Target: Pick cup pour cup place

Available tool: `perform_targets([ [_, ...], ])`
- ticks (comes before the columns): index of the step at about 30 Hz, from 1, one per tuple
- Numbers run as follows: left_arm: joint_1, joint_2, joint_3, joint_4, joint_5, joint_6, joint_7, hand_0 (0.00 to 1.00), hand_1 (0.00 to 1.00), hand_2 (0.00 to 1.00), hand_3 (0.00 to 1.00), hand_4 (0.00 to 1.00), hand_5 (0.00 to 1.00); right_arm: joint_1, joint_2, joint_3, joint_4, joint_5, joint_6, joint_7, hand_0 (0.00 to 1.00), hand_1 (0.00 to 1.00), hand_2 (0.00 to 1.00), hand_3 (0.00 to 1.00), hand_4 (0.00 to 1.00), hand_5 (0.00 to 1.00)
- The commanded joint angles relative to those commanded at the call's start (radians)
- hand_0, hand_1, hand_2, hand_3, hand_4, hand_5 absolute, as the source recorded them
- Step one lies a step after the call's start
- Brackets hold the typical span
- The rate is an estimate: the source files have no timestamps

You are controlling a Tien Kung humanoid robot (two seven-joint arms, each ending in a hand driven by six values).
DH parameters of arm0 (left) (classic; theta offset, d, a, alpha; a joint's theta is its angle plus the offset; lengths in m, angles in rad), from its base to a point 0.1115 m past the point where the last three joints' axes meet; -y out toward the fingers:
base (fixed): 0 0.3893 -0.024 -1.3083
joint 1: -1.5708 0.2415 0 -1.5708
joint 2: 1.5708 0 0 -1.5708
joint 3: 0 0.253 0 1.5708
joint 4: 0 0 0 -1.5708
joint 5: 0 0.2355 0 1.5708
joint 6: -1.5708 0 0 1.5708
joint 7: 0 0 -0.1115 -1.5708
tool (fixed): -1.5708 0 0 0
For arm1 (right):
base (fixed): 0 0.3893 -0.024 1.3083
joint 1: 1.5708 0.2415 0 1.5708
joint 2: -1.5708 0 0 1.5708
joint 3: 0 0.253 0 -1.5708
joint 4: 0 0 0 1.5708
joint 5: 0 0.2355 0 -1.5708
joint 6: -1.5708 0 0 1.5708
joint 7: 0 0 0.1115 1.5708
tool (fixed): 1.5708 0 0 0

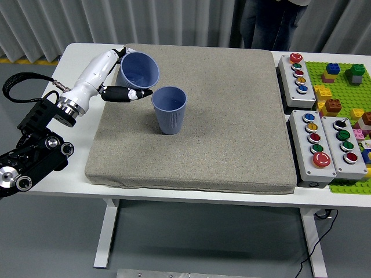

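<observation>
Two blue ribbed cups are in the head view. One cup [169,109] stands upright on the grey mat [232,127], left of its middle. My left hand [119,78] is shut on the other cup [139,69], which is lifted off the mat and tilted with its mouth toward the standing cup's rim. The two cups are close, the held one up and to the left of the standing one. I can see into both cups, and they look empty. My right hand is out of view.
Three grey button boxes [313,138] lie at the mat's right edge, beside a green baseplate [348,87] with coloured bricks. A person [269,23] stands at the far side. A black cable [23,84] loops off my left arm.
</observation>
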Motion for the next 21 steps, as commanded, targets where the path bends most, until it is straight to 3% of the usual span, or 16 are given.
perform_targets([
  [7,-0.082,0.038,0.116,0.016,0.019,-0.021,0.016,0.575,0.518,0.567,0.571,0.878,0.195,-0.001,-0.001,-0.003,0.0,0.007,-0.001,0.0,0.647,0.634,0.539,0.542,0.002,0.013],
  [14,-0.127,0.057,0.131,0.038,0.091,-0.04,0.034,0.574,0.517,0.567,0.571,0.876,0.193,0.003,-0.002,-0.005,-0.001,0.012,-0.003,0.001,0.647,0.634,0.537,0.542,0.002,0.01],
  [21,-0.142,0.066,0.124,0.046,0.166,-0.061,0.049,0.572,0.513,0.565,0.571,0.874,0.192,0.007,-0.003,-0.006,-0.001,0.017,-0.003,0.001,0.647,0.634,0.537,0.542,0.002,0.01],
])
